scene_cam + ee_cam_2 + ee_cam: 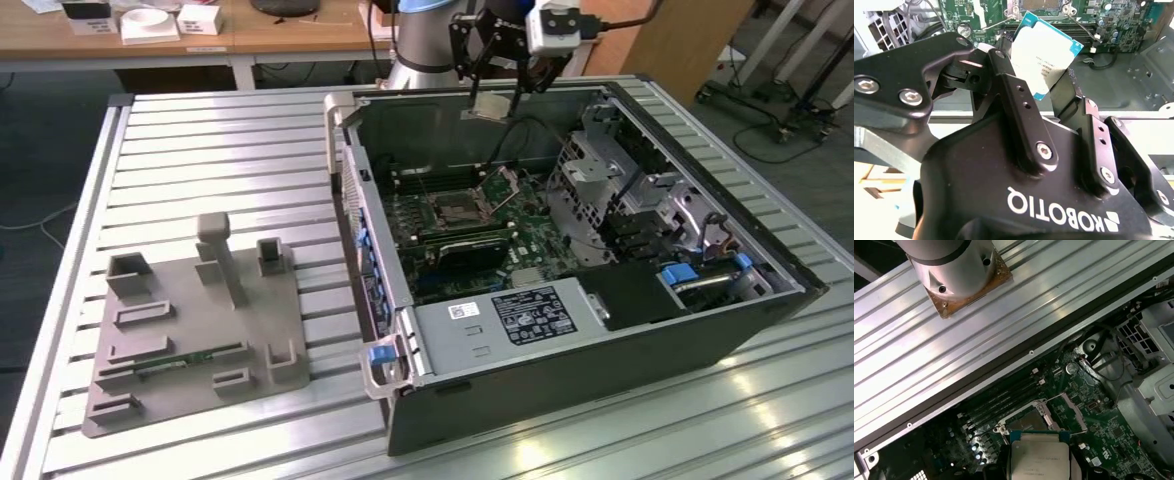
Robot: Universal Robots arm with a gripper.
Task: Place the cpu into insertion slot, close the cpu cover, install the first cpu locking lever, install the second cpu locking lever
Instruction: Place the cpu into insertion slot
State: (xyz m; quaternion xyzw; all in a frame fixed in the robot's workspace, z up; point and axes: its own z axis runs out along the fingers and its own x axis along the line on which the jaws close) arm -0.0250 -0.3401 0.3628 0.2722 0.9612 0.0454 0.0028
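My gripper (pixel 495 98) hangs over the back edge of the open computer case (pixel 747 330), shut on the cpu (pixel 489 107) by two opposite sides. The cpu (pixel 1046 50) is a flat square chip with a silver-grey top and teal rim, held between black fingers (pixel 1014 95). In the first wrist view the cpu (pixel 1039 457) hovers above the motherboard, close to the open insertion slot (pixel 1026 421). The cpu cover (pixel 1072 411) stands swung up beside that slot. The slot (pixel 454 212) and the raised cover (pixel 507 183) lie below and in front of the gripper.
A grey box with a white label (pixel 514 315) fills the case's near end, and a metal drive cage (pixel 627 180) lines its side on the exterior view's right. A grey fixture plate (pixel 187 330) lies on the slatted table (pixel 214 150). The arm base (pixel 954 270) stands behind the case.
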